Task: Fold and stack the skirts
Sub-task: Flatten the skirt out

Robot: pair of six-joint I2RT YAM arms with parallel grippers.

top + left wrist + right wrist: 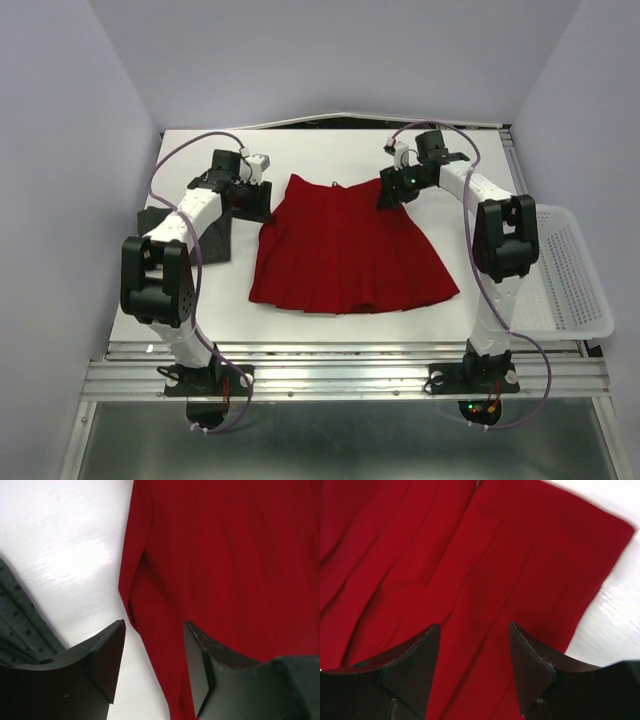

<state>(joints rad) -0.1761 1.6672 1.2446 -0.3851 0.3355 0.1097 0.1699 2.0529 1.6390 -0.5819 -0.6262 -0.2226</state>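
- Red skirt (345,250): matt cloth, smooth, pressed into pleats.
- Grey skirt (20,625): matt cloth, finely dotted.
- Table (330,150): smooth white, glossy enough to throw glare.
- Basket (572,270): white plastic mesh.
- My fingers (102,665): matt black, edges slightly rough.
- My base rail (340,378): brushed metal.

Both arms rise from their bases at the near edge, fold at tall black elbow joints, and stretch forward with forearms angled inward toward each other. The left arm (185,225) ends with the left gripper (262,203) tipped downward. The right arm (495,240) holds a near-mirror pose, with the right gripper (392,193) likewise tipped down and inward. Seen from the wrists, each pair of dark fingers (107,660) (530,665) stands parted, with nothing pinched between them.
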